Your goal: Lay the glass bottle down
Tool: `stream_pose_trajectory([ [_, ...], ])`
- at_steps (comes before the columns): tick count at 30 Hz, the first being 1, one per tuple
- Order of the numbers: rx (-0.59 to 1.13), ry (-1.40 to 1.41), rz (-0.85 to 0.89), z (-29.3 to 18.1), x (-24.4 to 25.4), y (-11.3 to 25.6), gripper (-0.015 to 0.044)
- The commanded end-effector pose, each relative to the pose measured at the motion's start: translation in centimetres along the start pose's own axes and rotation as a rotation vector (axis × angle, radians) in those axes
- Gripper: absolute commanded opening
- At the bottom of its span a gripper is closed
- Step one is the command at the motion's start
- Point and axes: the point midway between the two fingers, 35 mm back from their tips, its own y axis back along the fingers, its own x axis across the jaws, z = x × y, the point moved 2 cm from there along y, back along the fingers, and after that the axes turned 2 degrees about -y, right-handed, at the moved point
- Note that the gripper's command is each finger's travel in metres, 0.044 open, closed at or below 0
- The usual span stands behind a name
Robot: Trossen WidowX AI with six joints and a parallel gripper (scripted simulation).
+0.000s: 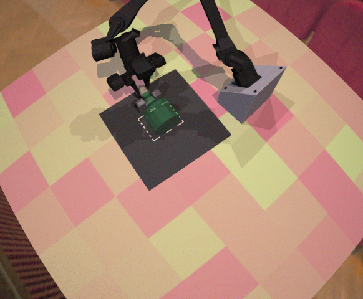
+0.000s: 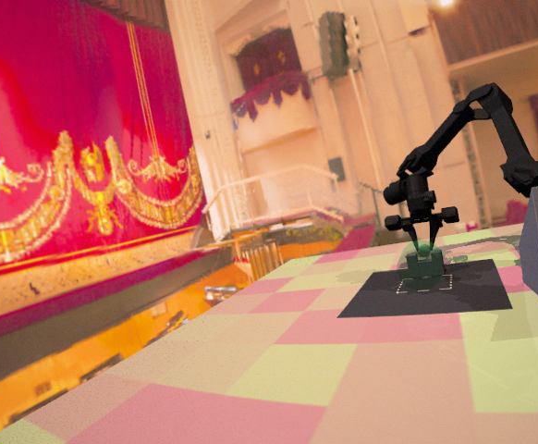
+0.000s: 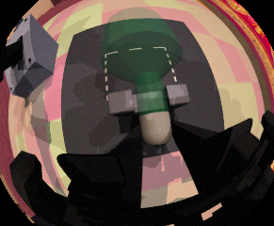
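Hand (image 1: 143, 91) (image 2: 424, 249) (image 3: 155, 127): closed on the bottle's mouth end, just beyond the rest on the side away from the body; its fingers stand either side of the glass, partly apart.
Cap (image 1: 142, 88) (image 3: 156, 127): pale, rounded, close to the fingers; the exact line of contact is hidden.
Rest (image 1: 140, 104) (image 2: 436, 268) (image 3: 121, 102): grey, its two uprights on either side of the neck; whether the neck bears on it cannot be told.
Neck (image 1: 148, 97) (image 3: 151, 96): slim and stiff, the sensible hold; a firm but modest squeeze should do, since smooth glass could slip or roll in the fingers.
Bottle (image 1: 162, 117) (image 2: 424, 281) (image 3: 141, 52): green glass, roughly on its side, its body reaching from the rest over the outline; brittle, and probably heaviest at its wide end, so likely to swing or drop from that end if freed too soon.
Outline (image 1: 153, 140) (image 2: 451, 281) (image 3: 106, 80): beyond the rest, on the body's side; from above, the body sits off towards one side, which its height may exaggerate. Contact with the mat (image 1: 175, 157) (image 2: 474, 287) (image 3: 85, 94) cannot be confirmed.
Next: check alignment, ease down until body and neck are both borne, then part the fingers slowly, without brushing the neck.
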Motion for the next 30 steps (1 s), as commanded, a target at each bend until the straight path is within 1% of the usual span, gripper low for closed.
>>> stream_pose_trajectory([
  [1, -0.005, 0.001, 0.001, 0.36, 0.04, -0.24, 0.0121],
  [24, 0.015, -0.003, -0.001, -0.07, 0.02, -0.17, 0.0121],
  [30, 0.015, -0.003, -0.001, -0.07, 0.02, -0.17, 0.0278],
])
